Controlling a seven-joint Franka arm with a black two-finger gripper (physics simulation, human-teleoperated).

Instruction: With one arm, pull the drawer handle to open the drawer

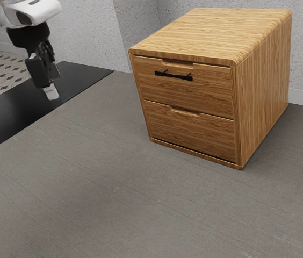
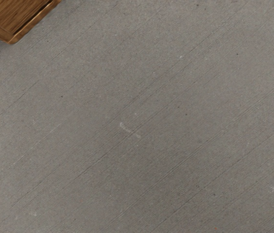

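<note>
Plainly, the main risk is the approach. The hand (image 1: pixel 49 92) hangs at the exterior view's upper left, pointing down at the grey floor (image 1: pixel 114 188), well apart from the wooden cabinet (image 1: pixel 216 37). I cannot tell whether it is apart or together. In the wrist view one corner of the cabinet (image 2: pixel 10 14) shows beyond bare floor (image 2: pixel 151 145).

The black handle (image 1: pixel 173 76) sits high on the top drawer (image 1: pixel 205 99), left of the front's middle. It is a thin bar whose long axis runs level along the drawer front, and it stands just off the wood, facing the exterior view's lower left. The drawer looks closed, flush with the lower drawer (image 1: pixel 194 129).

I judge the hand must turn from pointing down to facing the front, so that it can close over the bar from above and below. If it comes in misaligned, it may strike the wood or slip off so slim a bar. A pull not square to the front could bind the drawer or drag the whole cabinet across the floor.
</note>
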